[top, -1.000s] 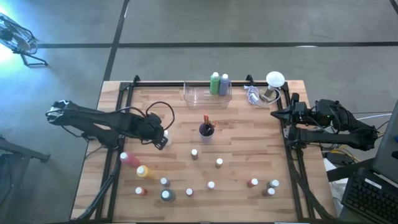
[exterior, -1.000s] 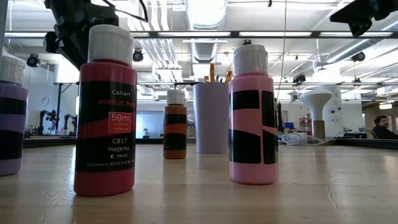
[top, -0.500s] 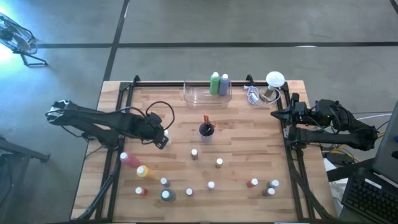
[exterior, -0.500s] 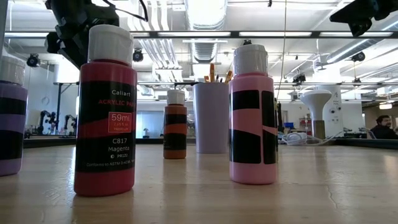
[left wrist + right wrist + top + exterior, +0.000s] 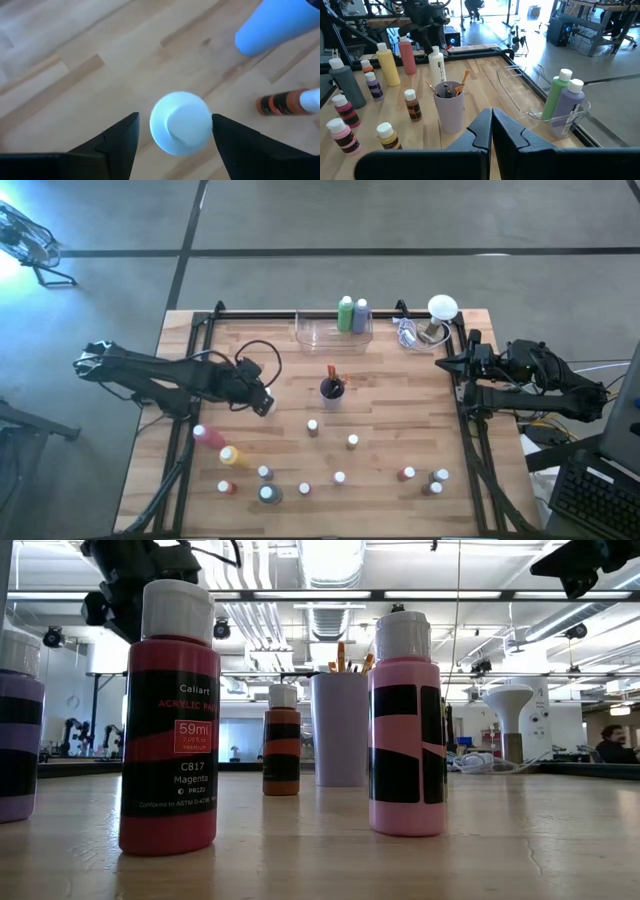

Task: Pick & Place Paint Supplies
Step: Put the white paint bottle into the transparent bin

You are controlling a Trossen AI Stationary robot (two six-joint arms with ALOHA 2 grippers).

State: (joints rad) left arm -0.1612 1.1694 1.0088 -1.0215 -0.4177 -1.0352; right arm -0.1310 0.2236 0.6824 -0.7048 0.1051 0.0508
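Observation:
A white paint bottle [image 5: 181, 122] stands upright on the table's left half, also in the right wrist view [image 5: 436, 65]. My left gripper [image 5: 175, 117] hangs over it, slanting down, open, one finger on either side of the cap; a gap shows at one finger, and the other finger is very close. Small paint bottles [image 5: 339, 477] stand scattered on the near half. A lavender cup [image 5: 331, 388] holds paintbrushes. My right gripper [image 5: 491, 125] waits shut by the table's right edge [image 5: 447, 363].
A clear tray [image 5: 320, 335] at the far edge holds a tall green bottle [image 5: 346, 313] and a purple one [image 5: 361, 315]. A red bottle [image 5: 208, 435] and a yellow one [image 5: 230, 455] are at the near left. A white lamp-like object [image 5: 441, 310] with cables sits far right.
My left gripper has tipped a little above the white bottle without shifting its place. In the high view less of the bottle's white shows beneath it than a second ago. The bottle stays where it was.

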